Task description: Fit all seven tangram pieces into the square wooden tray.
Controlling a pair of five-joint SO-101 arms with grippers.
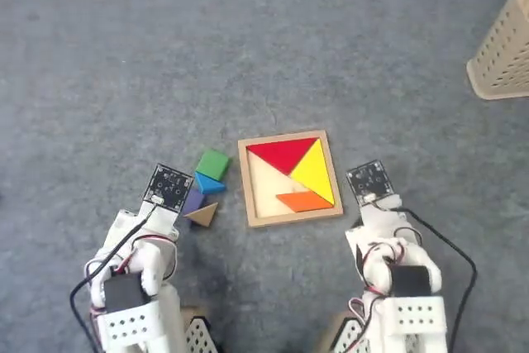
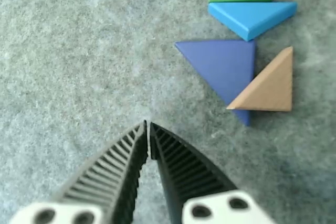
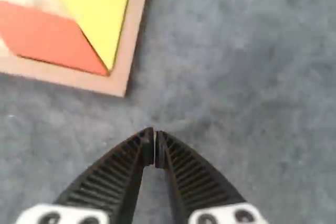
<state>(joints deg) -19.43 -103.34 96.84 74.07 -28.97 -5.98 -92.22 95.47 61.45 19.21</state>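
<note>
My left claw [image 2: 148,125] and right claw [image 3: 155,131] sit closed and empty, the left beside the loose pieces [image 2: 223,69], handy for the tray [image 1: 293,217].

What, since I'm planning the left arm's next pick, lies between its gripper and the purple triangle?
Nothing visible. Bare grey carpet separates the shut left gripper from the purple triangle. The tan triangle rests against the purple one's right side, and the blue triangle lies just beyond.
</note>
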